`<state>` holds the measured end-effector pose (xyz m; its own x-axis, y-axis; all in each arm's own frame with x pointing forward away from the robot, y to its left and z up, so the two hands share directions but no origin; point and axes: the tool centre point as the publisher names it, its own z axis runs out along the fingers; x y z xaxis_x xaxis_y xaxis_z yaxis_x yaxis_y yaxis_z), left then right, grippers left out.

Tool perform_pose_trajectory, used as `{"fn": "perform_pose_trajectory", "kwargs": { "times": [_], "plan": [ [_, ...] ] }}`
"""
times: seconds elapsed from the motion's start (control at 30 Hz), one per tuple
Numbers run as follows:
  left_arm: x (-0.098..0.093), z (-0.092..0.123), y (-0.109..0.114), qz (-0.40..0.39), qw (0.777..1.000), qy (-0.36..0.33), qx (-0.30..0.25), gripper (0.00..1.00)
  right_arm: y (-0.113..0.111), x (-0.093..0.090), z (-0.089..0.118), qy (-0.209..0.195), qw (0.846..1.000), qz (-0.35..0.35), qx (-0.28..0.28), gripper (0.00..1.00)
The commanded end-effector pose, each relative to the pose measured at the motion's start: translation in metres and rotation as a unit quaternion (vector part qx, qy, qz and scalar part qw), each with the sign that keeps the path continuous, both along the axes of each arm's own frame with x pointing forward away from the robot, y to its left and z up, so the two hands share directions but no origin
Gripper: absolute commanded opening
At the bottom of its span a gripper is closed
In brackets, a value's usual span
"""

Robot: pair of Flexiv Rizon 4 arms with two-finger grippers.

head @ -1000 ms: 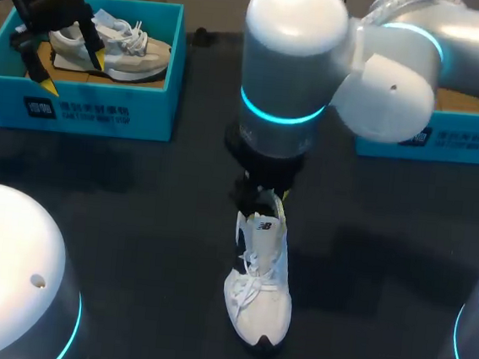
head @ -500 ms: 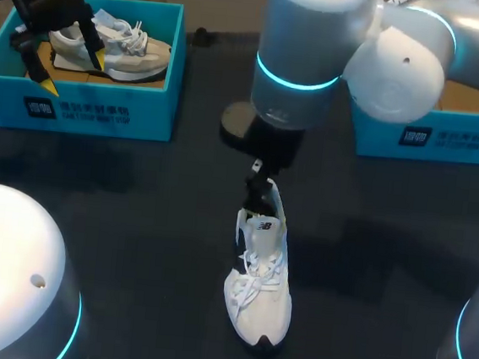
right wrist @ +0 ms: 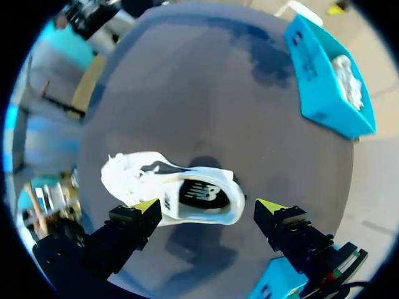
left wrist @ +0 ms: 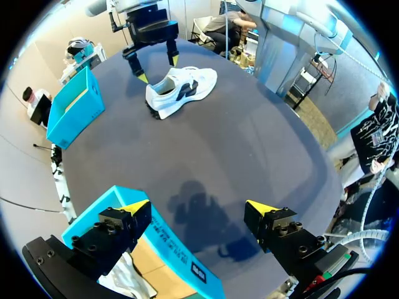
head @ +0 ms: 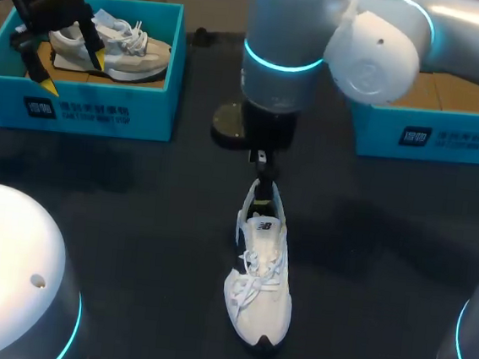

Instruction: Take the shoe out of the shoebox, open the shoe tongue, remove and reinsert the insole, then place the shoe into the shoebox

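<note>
Right gripper (right wrist: 209,208): released, fingers spread, hanging just above the shoe's heel and touching nothing.
Left gripper (left wrist: 198,208): open and empty, over the left shoebox (head: 76,113), which holds a second shoe (head: 116,47).
Shoe (head: 260,275): upright on its sole mid-tabletop (head: 134,220), toe toward the robot, laced, insole (right wrist: 199,196) seated inside.
Step in hand: probably opening the tongue (head: 262,228).
Doing it well: pinch only the tongue's top edge and draw it toward the toe; nothing braces the shoe, so it may slide or tip.
</note>
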<state>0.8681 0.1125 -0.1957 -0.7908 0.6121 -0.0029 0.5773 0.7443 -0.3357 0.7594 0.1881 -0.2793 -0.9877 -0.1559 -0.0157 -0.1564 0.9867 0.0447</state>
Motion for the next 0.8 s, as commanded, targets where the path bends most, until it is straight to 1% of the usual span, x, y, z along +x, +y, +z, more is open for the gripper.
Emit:
{"fn": "perform_pose_trajectory", "kwargs": {
  "times": [0.03,0.17,0.37,0.5,0.8],
  "plan": [
    [0.0,0.0,0.0,0.0,1.0,-0.001,0.001,1.0,0.012,0.012,-0.01,-0.006,0.998,0.05,-0.031,1.0],
    [0.0,0.0,0.0,0.0,1.0,-0.001,0.001,1.0,0.009,0.018,-0.017,-0.012,0.999,0.033,-0.025,1.0],
    [0.0,0.0,0.0,0.0,1.0,-0.001,0.001,1.0,0.004,0.027,-0.026,-0.026,0.999,-0.005,-0.031,1.0],
    [0.0,0.0,0.0,0.0,1.0,-0.001,0.001,1.0,0.0,0.032,-0.032,-0.027,0.999,-0.007,-0.028,1.0],
    [0.0,0.0,0.0,0.0,1.0,-0.001,0.001,1.0,-0.013,0.046,-0.056,-0.03,0.999,-0.024,-0.022,1.0]
  ]
}}
